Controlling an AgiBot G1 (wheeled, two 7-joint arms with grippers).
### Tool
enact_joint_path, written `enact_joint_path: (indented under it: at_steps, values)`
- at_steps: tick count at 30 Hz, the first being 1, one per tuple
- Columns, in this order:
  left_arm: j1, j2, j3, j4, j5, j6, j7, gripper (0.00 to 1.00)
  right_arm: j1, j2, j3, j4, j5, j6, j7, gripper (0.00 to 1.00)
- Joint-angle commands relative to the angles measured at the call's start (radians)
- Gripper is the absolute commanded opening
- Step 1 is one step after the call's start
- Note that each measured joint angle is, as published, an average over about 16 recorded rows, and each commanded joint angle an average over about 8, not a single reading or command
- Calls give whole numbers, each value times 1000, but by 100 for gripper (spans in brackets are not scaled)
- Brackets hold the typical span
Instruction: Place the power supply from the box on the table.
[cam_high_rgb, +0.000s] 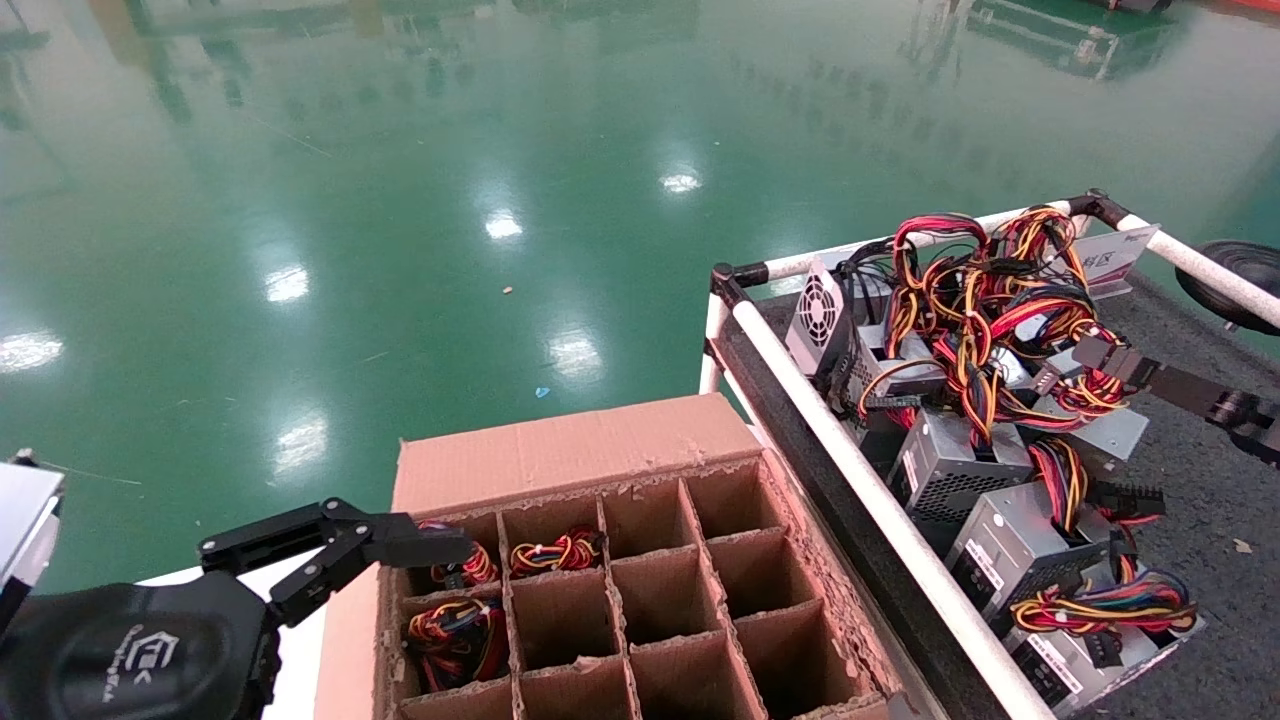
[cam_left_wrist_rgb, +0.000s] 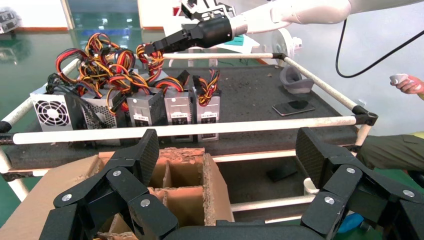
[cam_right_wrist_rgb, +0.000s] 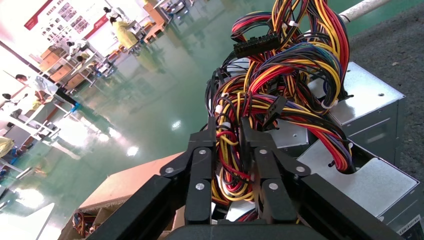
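The brown box (cam_high_rgb: 560, 450) stands at the bottom centre, most of its grid cells bare. Wire bundles of power supplies (cam_high_rgb: 555, 552) show in its left cells. My left gripper (cam_high_rgb: 400, 560) hovers at the box's left corner, open and holding nothing, as the left wrist view confirms (cam_left_wrist_rgb: 230, 150). Several power supplies (cam_high_rgb: 1010, 545) lie on the dark table (cam_high_rgb: 1200, 470) to the right. My right gripper (cam_high_rgb: 1085, 352) is among their wires. In the right wrist view it (cam_right_wrist_rgb: 231, 135) is shut on a red, yellow and black wire bundle (cam_right_wrist_rgb: 280, 75).
A white pipe rail (cam_high_rgb: 850, 470) runs between the box and the table. A label card (cam_high_rgb: 1110, 262) stands at the table's far corner. A flat dark phone-like object (cam_left_wrist_rgb: 294, 107) lies on the felt. Glossy green floor (cam_high_rgb: 400, 200) lies beyond.
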Motion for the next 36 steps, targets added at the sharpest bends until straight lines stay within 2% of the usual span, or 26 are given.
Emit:
enact_joint_path:
  at_steps: [1, 20, 29, 36]
  values:
    - [0, 0, 0, 0, 0, 0, 0, 100, -1, 1, 0, 0, 0, -1, 1, 100]
    - [0, 0, 0, 0, 0, 0, 0, 100, 31, 53, -2, 20, -7, -3, 16, 100]
    - [0, 0, 1, 1, 0, 0, 0, 100, 77, 66, 2, 52, 1, -32, 54, 100]
    - [0, 0, 1, 1, -1, 0, 1, 100, 78, 65, 5, 75, 10, -42, 58, 100]
